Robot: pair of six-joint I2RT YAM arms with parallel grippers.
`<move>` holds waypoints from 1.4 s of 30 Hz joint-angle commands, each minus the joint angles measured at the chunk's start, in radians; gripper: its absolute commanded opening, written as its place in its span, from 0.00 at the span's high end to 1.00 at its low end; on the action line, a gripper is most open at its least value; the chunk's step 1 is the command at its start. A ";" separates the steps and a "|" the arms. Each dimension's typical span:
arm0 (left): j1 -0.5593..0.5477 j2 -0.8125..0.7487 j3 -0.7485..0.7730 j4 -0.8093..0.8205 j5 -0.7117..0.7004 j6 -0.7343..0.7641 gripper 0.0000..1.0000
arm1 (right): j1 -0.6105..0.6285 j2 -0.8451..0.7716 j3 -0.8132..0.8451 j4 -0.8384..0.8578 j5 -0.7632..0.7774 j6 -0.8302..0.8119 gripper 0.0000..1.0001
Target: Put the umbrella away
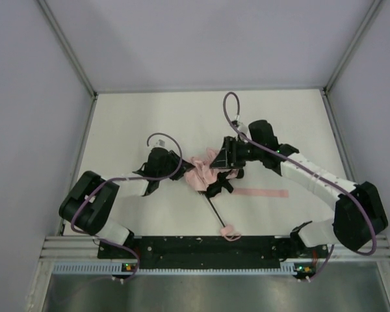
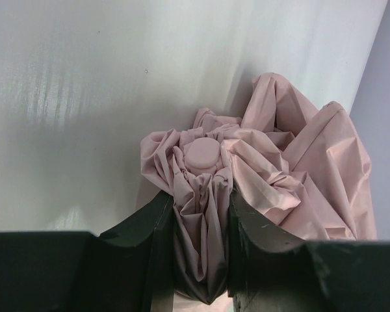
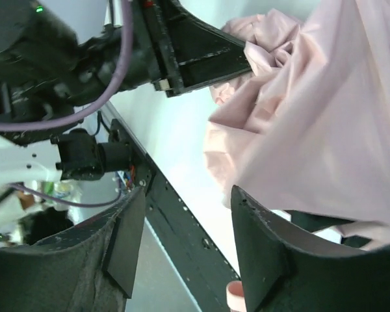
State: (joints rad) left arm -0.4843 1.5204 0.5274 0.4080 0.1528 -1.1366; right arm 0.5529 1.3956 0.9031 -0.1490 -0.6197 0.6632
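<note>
The pale pink umbrella (image 1: 200, 172) lies collapsed and crumpled at the table's middle. Its thin black shaft (image 1: 214, 214) runs toward the near edge and ends in the pink handle (image 1: 231, 232). My left gripper (image 1: 177, 170) is shut on the bunched fabric just below the round top cap (image 2: 201, 155), with folds pinched between both fingers (image 2: 157, 227). My right gripper (image 1: 221, 156) sits at the fabric's far right side, open, with nothing between its fingers (image 3: 127, 240). The fabric (image 3: 312, 130) drapes against its right finger, and the handle's end (image 3: 235, 296) shows low in that view.
A flat pink strip (image 1: 263, 193) lies on the table right of the shaft. The black base rail (image 1: 208, 247) runs along the near edge. Grey walls enclose the white table (image 1: 286, 123) on three sides. Purple cables loop over both arms.
</note>
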 commanded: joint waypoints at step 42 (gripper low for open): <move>0.003 0.029 0.375 -0.721 -0.071 -0.147 1.00 | 0.142 0.355 0.060 0.155 0.169 -0.306 0.61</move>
State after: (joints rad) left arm -0.4805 1.5421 0.8097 -0.1711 0.0956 -1.2362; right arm 0.6788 1.7767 0.9501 0.0124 -0.4316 0.4206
